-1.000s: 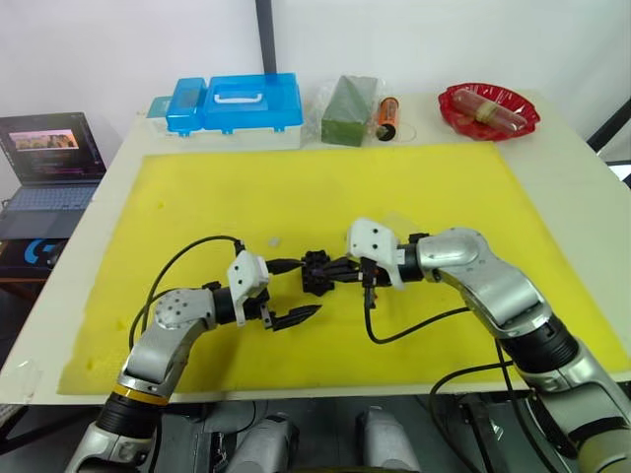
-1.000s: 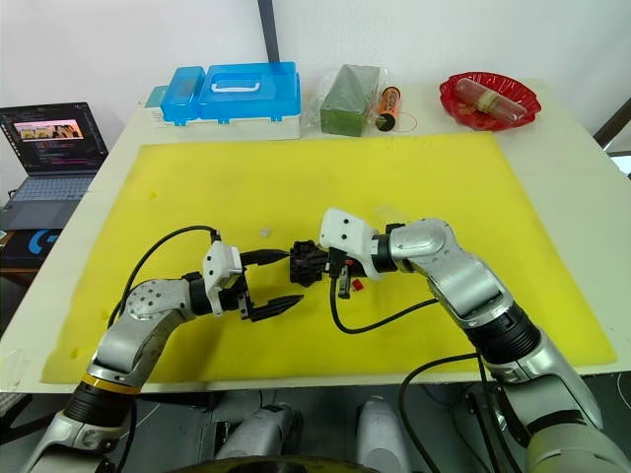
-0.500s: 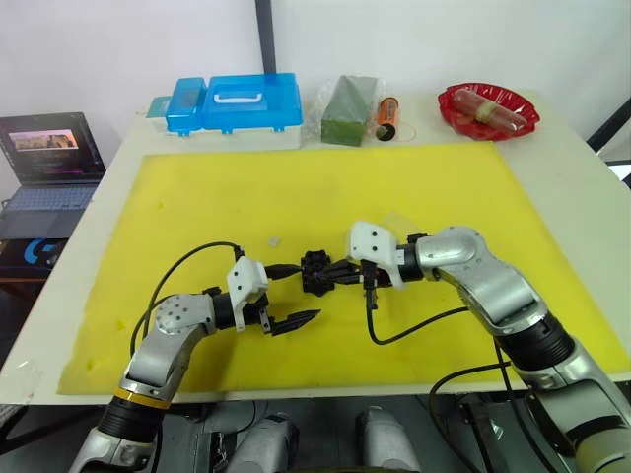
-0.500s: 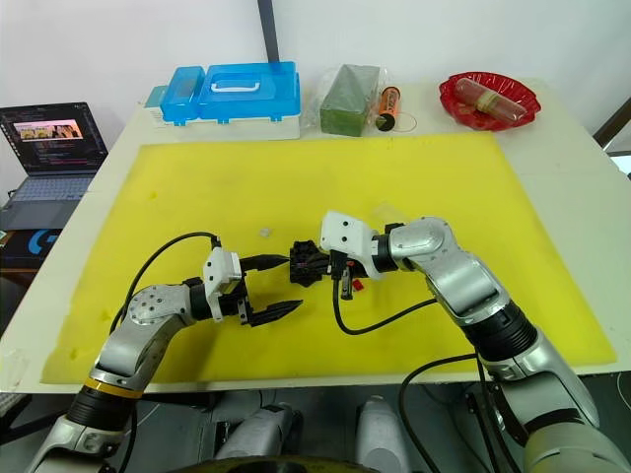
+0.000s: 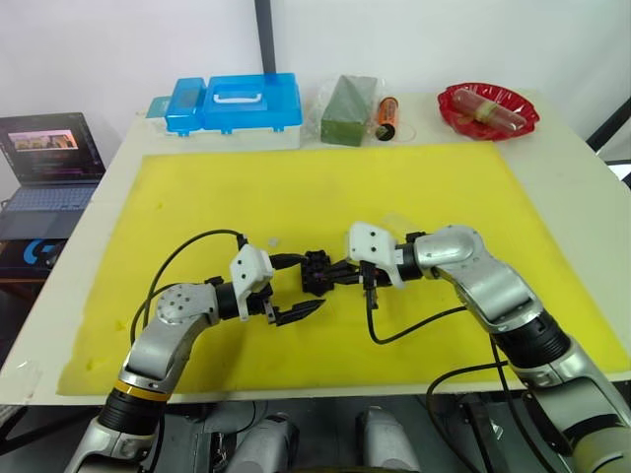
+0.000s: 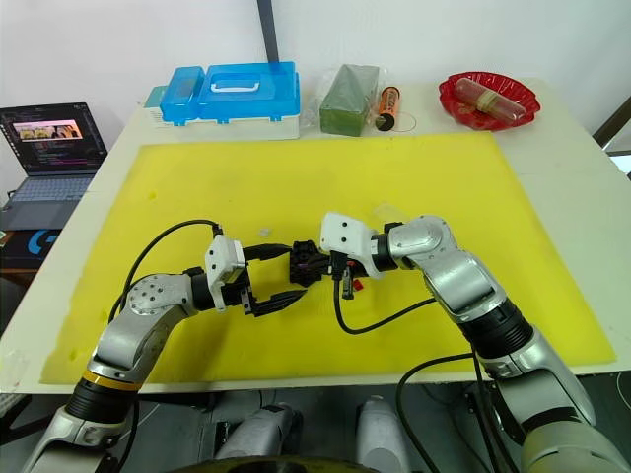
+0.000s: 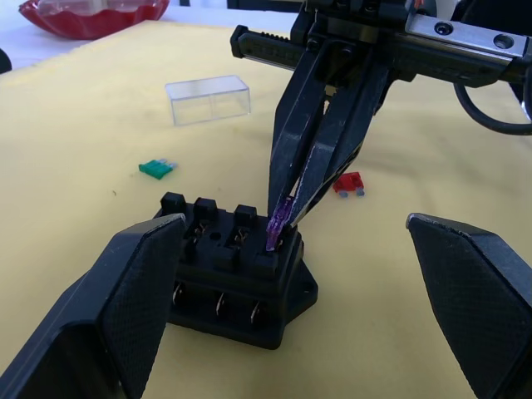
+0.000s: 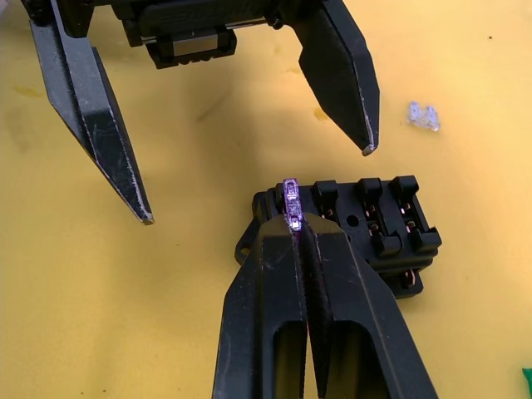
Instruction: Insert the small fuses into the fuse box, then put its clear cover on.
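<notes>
Yellow matting (image 5: pixel 325 187) covers the table, and the fuse box (image 7: pixel 237 278) sits on it between both arms. Right tool (image 7: pixel 287 218) is pinched on the purple fuse (image 8: pixel 290 199), whose lower end meets an end slot of the box; whether it is seated cannot be judged. Left tool (image 5: pixel 296 287) stands wide, one finger either side of the box, not touching. Clear cover (image 7: pixel 208 98), green fuse (image 7: pixel 155 168), red fuse (image 7: pixel 349 184) and pale fuse (image 8: pixel 423 115) lie loose nearby.
</notes>
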Robot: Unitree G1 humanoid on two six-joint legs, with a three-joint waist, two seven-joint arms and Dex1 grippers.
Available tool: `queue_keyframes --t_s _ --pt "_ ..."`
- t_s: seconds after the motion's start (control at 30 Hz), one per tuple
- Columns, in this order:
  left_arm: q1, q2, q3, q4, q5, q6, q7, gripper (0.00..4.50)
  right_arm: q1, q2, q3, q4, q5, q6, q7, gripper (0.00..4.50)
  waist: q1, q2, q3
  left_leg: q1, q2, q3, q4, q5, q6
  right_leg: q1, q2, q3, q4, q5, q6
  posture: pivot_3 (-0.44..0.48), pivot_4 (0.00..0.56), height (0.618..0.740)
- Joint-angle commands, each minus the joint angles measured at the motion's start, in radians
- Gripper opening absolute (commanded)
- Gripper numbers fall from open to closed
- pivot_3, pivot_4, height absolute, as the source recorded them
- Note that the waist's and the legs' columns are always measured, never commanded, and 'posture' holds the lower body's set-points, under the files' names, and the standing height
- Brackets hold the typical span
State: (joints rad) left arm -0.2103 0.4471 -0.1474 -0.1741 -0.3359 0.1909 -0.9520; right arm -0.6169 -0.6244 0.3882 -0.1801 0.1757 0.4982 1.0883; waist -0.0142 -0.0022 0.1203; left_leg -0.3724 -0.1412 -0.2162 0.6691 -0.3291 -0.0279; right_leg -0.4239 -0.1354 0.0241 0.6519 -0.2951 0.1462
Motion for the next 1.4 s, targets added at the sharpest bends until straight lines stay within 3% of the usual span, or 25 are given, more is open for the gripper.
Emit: queue_keyframes --t_s 0.03,1.4 --pt "0.002 0.001 0.001 -0.026 -0.004 -0.007 0.005 4.48 -0.020 0.012 -0.005 -0.011 -0.004 -0.017 0.008 0.00 0.000 0.000 0.000 0.000 0.000 0.000 0.000 0.000 0.000 0.000 0.000 0.000 0.000 0.000 0.000 0.000 0.150 0.740" --pt "0.027 0.006 0.010 0.041 0.002 -0.077 -0.022 4.48 -0.086 0.027 0.011 0.098 -0.054 -0.089 0.096 0.00 0.000 0.000 0.000 0.000 0.000 0.000 0.000 0.000 0.000 0.000 0.000 0.000 0.000 0.000 0.000 0.000 0.150 0.740"
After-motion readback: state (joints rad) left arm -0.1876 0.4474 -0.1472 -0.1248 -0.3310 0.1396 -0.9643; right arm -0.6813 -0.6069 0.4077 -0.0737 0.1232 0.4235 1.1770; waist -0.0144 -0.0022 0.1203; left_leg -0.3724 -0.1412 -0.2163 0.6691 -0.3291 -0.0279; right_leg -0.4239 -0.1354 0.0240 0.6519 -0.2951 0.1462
